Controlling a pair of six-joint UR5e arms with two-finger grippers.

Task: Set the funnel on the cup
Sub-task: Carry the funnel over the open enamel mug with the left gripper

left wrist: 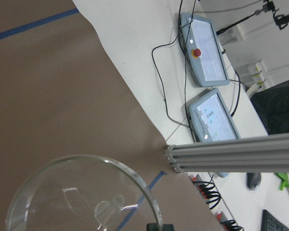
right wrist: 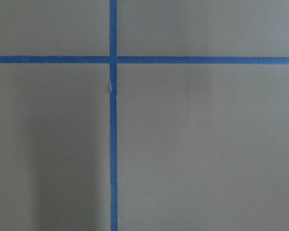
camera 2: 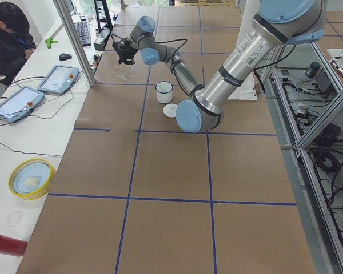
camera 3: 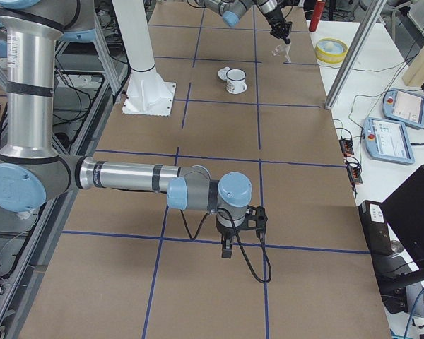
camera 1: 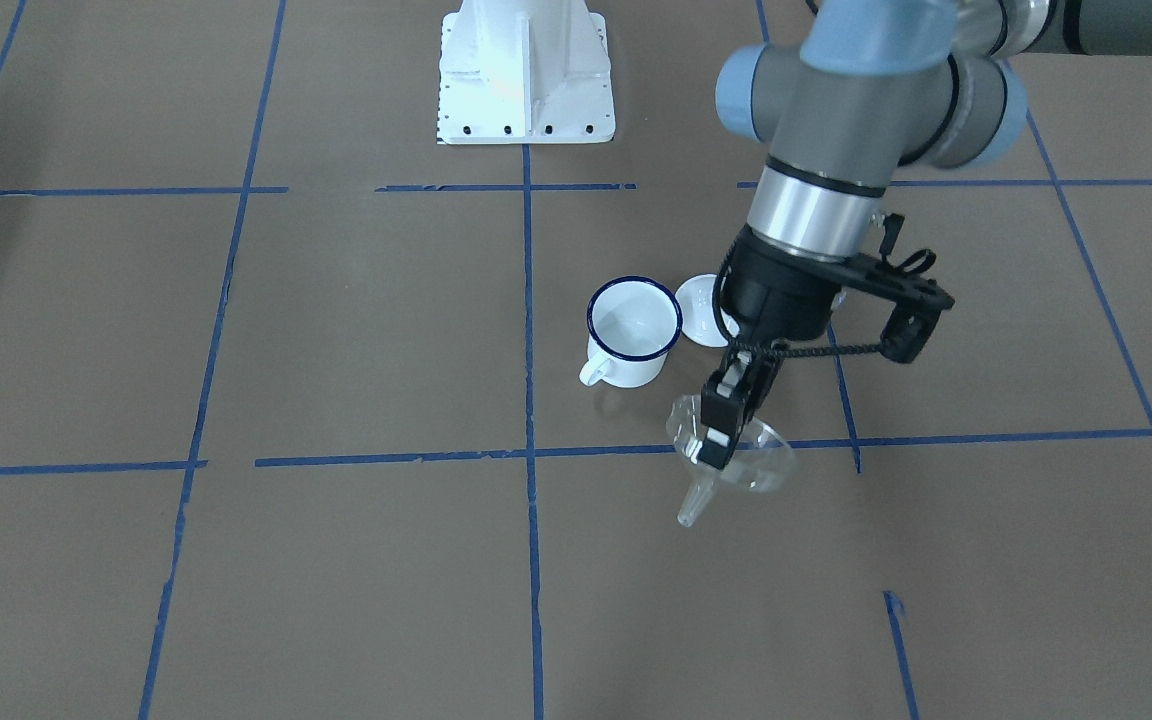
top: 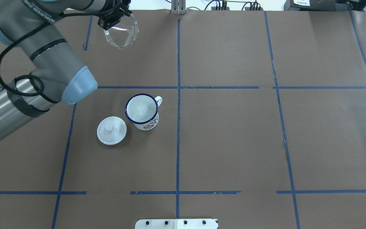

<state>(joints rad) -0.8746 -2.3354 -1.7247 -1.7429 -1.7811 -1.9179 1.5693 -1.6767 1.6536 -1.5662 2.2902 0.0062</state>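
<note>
The left end effector [camera 1: 719, 440] has its two fingers pinched on the rim of the funnel [camera 1: 762, 462]. The clear cone hangs from the fingertips, tilted, with the thin spout slanting down toward the operators' side. From the side views the funnel seems to be lifted off the bench [top: 233, 143], though I can't be sure how far. It is not over the cup [top: 141, 112]. It sits apart from it, further out from the robot's base and a little to the robot's left.

By my count there is one funnel, one cup and one white knobbed lid [top: 111, 130]. The cup stands upright near the middle of the bench, open mouth up, its loop handle angled toward the robot's right. The lid lies knob-up just beside the cup, on the robot's left of it.

The left arm [top: 43, 63] is stretched well forward across the bench, and its wrist is angled down so the fingers point at the surface. The right arm [camera 3: 127, 175] is far off at the other end. Its forearm runs level and low, and the right end effector [camera 3: 226, 251] points straight down over a crossing of blue tape [right wrist: 113, 144]. I can't tell whether its fingers are apart or together.
</note>
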